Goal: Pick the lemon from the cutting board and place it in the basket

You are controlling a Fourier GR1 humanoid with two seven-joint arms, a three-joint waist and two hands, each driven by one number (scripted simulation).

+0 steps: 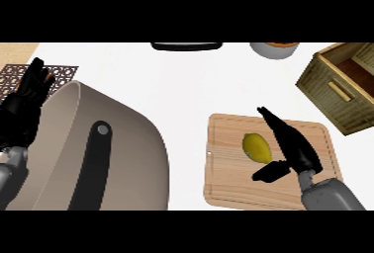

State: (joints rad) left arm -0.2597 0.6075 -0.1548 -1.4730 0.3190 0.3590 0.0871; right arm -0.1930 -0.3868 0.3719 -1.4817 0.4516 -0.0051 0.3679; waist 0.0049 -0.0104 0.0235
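That lemon (256, 147) in the middle of the cutting board (226, 183), lower right of frame, looks light, firm and prone to roll, so grab it across its belly with your right hand (292, 146), spread open beside it, then basket (321, 81) at left.

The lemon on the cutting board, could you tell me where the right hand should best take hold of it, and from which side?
Grip the lemon across its narrow middle, since its long axis runs roughly up and down the view. The right hand already lies open along its right side, thumb below it, so closing from the right and above probably suits best. The cutting board is flat, leaving that approach free.
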